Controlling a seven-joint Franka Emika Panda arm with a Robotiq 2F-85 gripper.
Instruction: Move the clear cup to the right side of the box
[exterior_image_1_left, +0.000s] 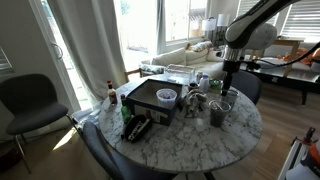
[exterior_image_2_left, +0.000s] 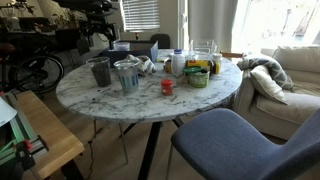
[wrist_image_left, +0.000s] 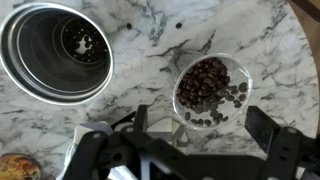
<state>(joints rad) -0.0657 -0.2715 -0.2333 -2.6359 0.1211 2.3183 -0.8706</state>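
Observation:
The clear cup (wrist_image_left: 212, 88) is a smoky tumbler holding dark coffee beans, seen from above in the wrist view. It stands on the marble table in both exterior views (exterior_image_1_left: 218, 113) (exterior_image_2_left: 100, 70). My gripper (wrist_image_left: 203, 125) is open and hovers well above the cup, which lies ahead between the fingers in the wrist view, touching nothing. It shows in an exterior view (exterior_image_1_left: 226, 88) over the cup. The box (exterior_image_1_left: 150, 98) is wide, low and black, at the other side of the table from the cup.
A shiny metal tumbler (wrist_image_left: 55, 52) (exterior_image_2_left: 127, 75) stands close beside the cup. A white cup (exterior_image_1_left: 166, 96) sits on the box. A black gadget (exterior_image_1_left: 137, 128), a red cup (exterior_image_2_left: 167, 87), a green bowl (exterior_image_2_left: 197, 77) and bottles crowd the table. A blue chair (exterior_image_2_left: 230, 140) stands near.

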